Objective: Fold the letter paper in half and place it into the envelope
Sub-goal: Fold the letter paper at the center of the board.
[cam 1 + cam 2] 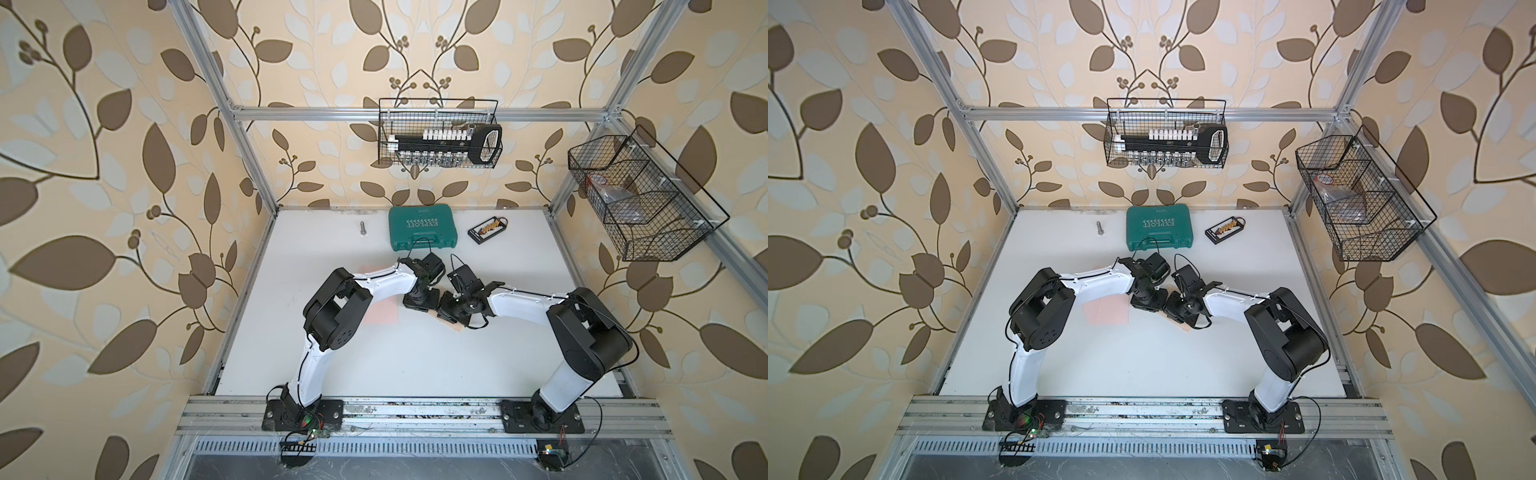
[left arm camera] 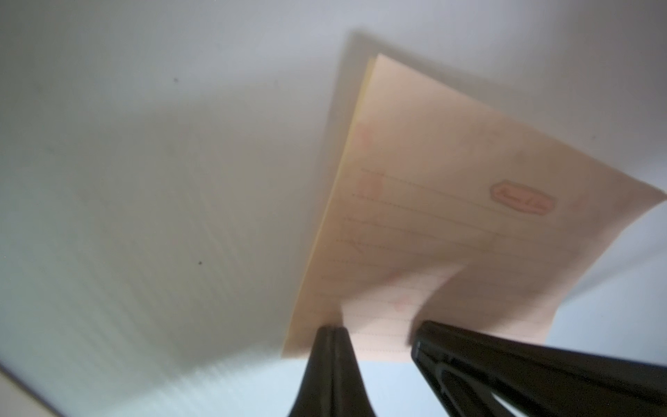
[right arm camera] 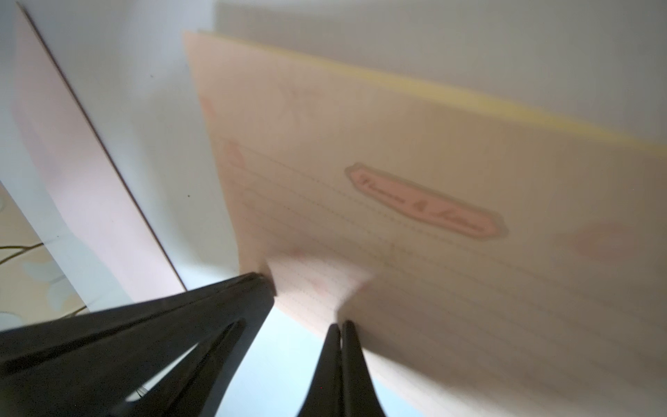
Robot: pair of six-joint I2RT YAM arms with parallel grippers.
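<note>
We hold one edge of the folded cream-yellow letter paper (image 2: 433,173) with the left gripper (image 2: 332,330) and the right gripper (image 3: 341,325) pinched closed; the pink paper envelope (image 1: 382,313) lies left of it, nearer our left arm.

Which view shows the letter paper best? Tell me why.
Right wrist: the letter paper fills the frame, ruled lines and pink label visible. Left wrist shows it smaller; both top views show only a corner.

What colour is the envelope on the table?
The envelope is light pink, clearest in a top view.
</note>
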